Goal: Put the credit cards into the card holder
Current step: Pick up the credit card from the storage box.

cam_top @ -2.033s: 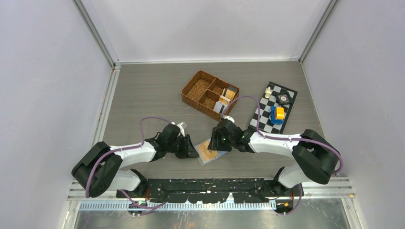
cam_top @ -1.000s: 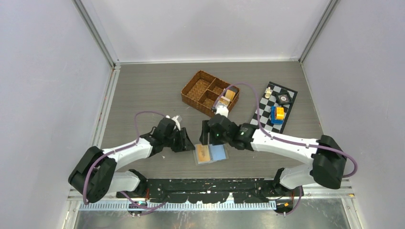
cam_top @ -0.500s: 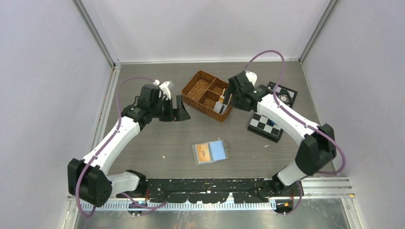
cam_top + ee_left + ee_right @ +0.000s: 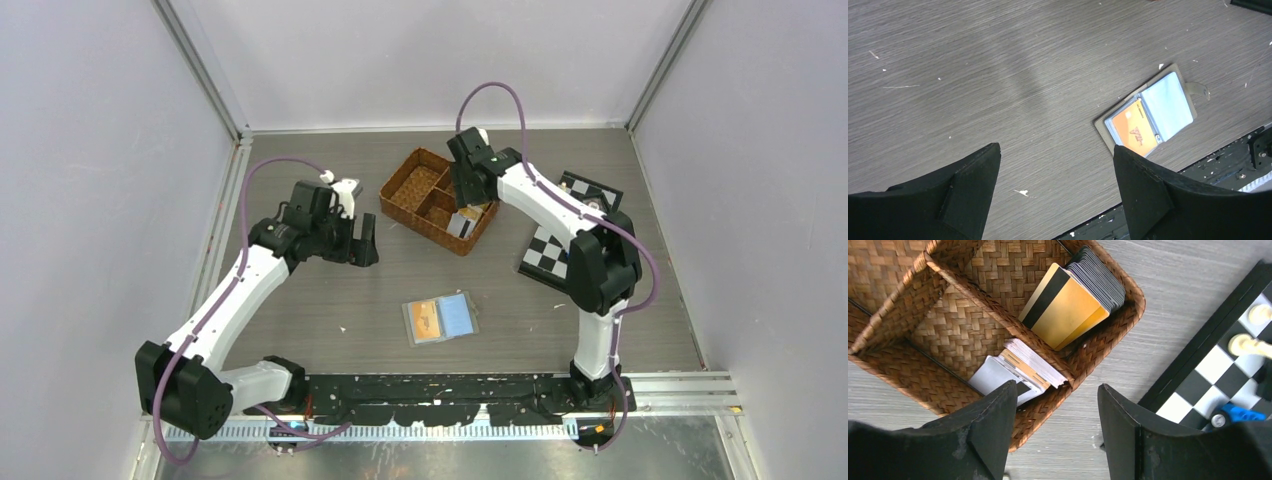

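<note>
Left wrist view, orange credit card (image 4: 1126,123) (logo (image 4: 1137,134) illegible) in card holder (image 4: 1170,102), left tool (image 4: 1055,149), right tool (image 4: 1057,386) both spread empty.

An open card holder (image 4: 440,319) lies flat near the table's (image 4: 300,310) near edge, an orange card (image 4: 426,321) in its left sleeve. The left gripper (image 4: 365,245) hovers left of a wicker basket (image 4: 398,203); the right gripper (image 4: 467,205) hangs over the basket's right side.
</note>
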`<state>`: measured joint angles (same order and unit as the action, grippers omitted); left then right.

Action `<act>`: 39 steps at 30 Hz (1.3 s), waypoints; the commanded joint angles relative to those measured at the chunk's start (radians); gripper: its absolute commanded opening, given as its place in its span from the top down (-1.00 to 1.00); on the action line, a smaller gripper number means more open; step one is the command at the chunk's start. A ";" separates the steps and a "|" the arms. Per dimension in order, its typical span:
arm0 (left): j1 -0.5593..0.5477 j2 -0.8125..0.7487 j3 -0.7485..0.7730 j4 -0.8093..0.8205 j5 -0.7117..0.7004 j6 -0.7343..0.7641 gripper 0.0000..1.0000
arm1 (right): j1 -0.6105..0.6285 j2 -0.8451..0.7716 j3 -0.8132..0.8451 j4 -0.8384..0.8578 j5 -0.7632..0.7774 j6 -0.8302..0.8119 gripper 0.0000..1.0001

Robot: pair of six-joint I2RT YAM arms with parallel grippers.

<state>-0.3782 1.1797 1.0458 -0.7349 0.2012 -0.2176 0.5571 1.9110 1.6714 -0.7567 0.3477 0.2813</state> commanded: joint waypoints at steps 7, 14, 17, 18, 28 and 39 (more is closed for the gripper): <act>0.004 -0.023 -0.001 -0.011 -0.022 0.037 -0.72 | 0.004 0.088 0.120 -0.101 -0.068 -0.275 -0.19; 0.004 -0.017 -0.004 -0.012 -0.025 0.037 -0.72 | 0.004 0.149 0.134 -0.113 -0.047 -0.343 -0.19; 0.004 -0.014 -0.006 -0.011 -0.026 0.037 -0.72 | 0.002 0.165 0.148 -0.106 0.016 -0.350 -0.10; 0.004 -0.014 -0.006 -0.012 -0.026 0.037 -0.72 | 0.002 0.168 0.150 -0.103 0.036 -0.352 -0.07; 0.003 -0.012 -0.006 -0.014 -0.025 0.037 -0.73 | 0.003 0.139 0.179 -0.083 0.097 -0.386 0.10; 0.004 -0.012 -0.008 -0.011 -0.017 0.035 -0.72 | 0.003 0.127 0.185 -0.084 0.061 -0.396 0.42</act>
<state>-0.3779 1.1793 1.0409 -0.7433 0.1829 -0.1989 0.5602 2.0750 1.8145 -0.8612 0.4019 -0.0944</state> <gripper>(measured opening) 0.862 0.320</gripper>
